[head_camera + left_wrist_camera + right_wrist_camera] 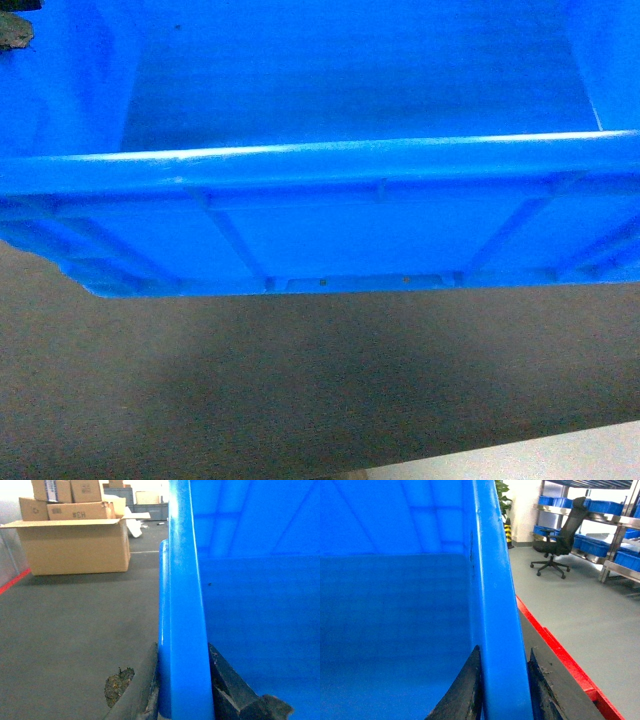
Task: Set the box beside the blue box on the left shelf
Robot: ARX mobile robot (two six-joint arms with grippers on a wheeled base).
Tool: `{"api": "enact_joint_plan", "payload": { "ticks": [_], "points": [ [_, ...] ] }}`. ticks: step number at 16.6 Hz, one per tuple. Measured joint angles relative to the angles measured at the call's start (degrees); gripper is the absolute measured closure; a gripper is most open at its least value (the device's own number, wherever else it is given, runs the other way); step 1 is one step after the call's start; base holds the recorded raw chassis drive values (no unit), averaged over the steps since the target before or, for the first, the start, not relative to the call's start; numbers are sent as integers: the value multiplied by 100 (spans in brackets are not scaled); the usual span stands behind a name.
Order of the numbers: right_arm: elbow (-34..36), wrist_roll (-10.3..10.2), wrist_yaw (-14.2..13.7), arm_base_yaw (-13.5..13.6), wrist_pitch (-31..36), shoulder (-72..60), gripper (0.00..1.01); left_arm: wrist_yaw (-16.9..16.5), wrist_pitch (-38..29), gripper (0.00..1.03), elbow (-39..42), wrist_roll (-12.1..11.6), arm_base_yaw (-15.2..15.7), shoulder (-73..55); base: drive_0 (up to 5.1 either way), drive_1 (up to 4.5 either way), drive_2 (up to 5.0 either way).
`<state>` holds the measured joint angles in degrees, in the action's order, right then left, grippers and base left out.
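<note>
Nearest in each wrist view are the dark fingers: the left gripper [185, 690] straddles the box's [330, 230] left end wall, one finger outside over the floor and one inside, both pressed against the rim, so it is pinching that wall; the right gripper [502, 690] does the same on the right end wall, one finger inside the crate and one outside. The box thus hangs between the two arms, held off the dark grey floor [300, 390], its long axis running left to right across the head view and its near long wall and thick rim filling that view. Each arm is equally bound to its own end, so neither is nearer; any move of the crate looks to need both arms travelling together, keeping the span between them. Farther off, on the left, stacked cardboard cartons [75, 535] stand on the floor; on the right a red floor line [560, 655] runs away toward an office chair [560, 542] and metal racks holding blue bins [620, 535] at the far right. The left shelf with its rollers and the blue box meant as neighbour cannot be picked out in any view, and the crate blocks the head camera's sight ahead.
</note>
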<state>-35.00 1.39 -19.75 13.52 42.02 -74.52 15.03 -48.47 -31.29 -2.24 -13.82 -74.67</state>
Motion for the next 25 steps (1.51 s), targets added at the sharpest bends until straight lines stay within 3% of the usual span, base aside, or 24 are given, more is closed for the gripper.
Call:
{"api": "enact_joint_plan", "payload": {
  "ticks": [25],
  "points": [
    [0,15,-2,0,-22,0,81,-2,-15,85,0,-13,0,0,-153,-153,-153]
  ]
}}
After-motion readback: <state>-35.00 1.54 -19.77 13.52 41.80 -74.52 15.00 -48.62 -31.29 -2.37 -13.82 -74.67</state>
